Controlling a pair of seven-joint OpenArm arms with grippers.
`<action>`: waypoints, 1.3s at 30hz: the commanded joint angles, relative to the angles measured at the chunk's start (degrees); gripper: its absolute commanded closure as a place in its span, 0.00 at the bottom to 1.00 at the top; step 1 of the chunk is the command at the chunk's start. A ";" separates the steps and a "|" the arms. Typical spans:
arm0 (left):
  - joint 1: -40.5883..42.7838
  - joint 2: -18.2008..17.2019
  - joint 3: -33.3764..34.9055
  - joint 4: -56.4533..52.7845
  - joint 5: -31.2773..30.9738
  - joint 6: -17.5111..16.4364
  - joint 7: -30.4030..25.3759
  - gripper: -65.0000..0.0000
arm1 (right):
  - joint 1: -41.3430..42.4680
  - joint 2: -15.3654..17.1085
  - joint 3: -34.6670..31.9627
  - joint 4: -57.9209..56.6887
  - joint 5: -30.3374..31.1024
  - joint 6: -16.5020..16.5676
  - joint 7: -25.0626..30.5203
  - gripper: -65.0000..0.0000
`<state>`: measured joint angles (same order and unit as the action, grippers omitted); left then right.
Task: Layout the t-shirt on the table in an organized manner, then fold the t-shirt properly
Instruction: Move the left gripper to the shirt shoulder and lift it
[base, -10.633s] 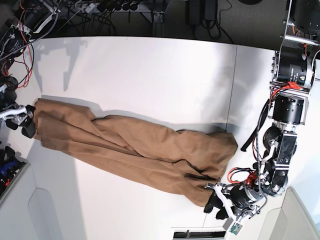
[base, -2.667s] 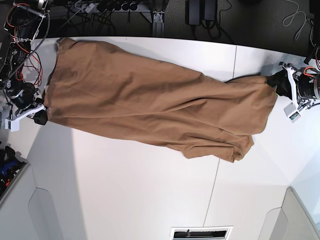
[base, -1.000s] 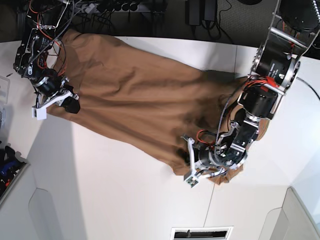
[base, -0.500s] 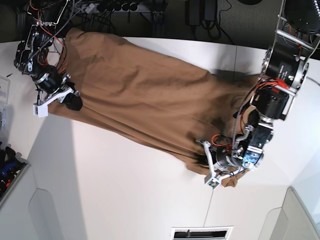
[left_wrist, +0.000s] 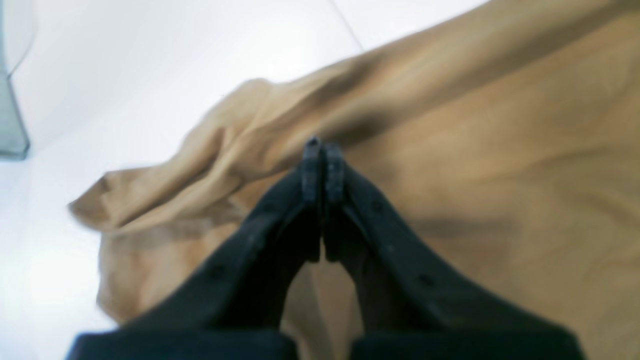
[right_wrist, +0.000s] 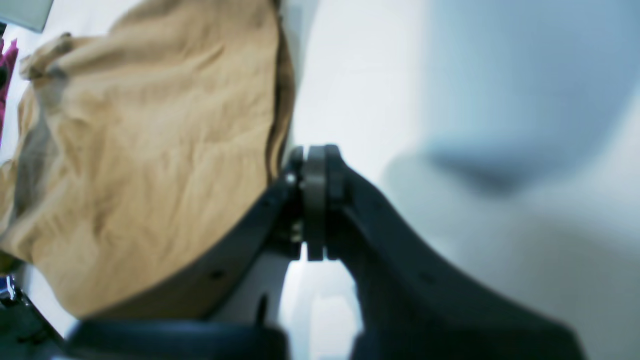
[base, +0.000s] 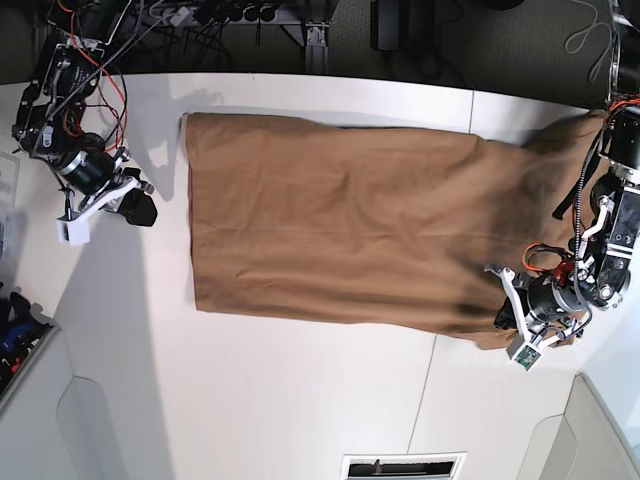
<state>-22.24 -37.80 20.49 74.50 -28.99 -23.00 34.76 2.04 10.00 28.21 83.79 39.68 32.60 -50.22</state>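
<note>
Two sets of fingers, both pressed together. My left fingers (left_wrist: 322, 150) are clenched over the t-shirt (base: 340, 230) at its crumpled near-right corner in the base view; the wrist view shows their tips meeting just above a fold of tan cloth, and I cannot make out any fabric pinched between them. My right fingers (right_wrist: 315, 160) are clenched on nothing, standing over bare white surface (base: 260, 400) just beside the shirt's straight edge, apart from it.

The t-shirt lies spread across the middle of the surface as a broad, mostly flat rectangle, long edges fairly straight. Its end near my right arm is a clean line, which I judge is why that arm stands off to the side, out of the cloth's way. The opposite end is bunched, with a sleeve or corner rumpled under my left arm (base: 585, 270), so that is where smoothing seems needed. Laying-out looks nearly done; folding has not started. Dragging the corner carelessly could wrinkle the flat part.
</note>
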 joint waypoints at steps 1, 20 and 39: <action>-1.49 -0.72 -0.79 1.03 -0.42 -0.33 -1.01 1.00 | 0.92 0.57 -0.48 0.96 1.97 0.42 1.07 1.00; 9.27 -8.59 -16.37 2.27 -10.38 -7.15 7.58 1.00 | -1.57 0.13 -17.73 -0.74 -15.04 -0.31 8.37 1.00; 22.84 -8.96 -23.52 4.39 -24.72 -16.68 13.60 1.00 | 18.45 9.99 -13.33 -22.73 -15.85 -1.95 15.47 1.00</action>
<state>1.45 -45.36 -2.42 78.04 -52.73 -38.83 49.08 19.03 19.22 14.59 60.05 22.87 30.41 -35.79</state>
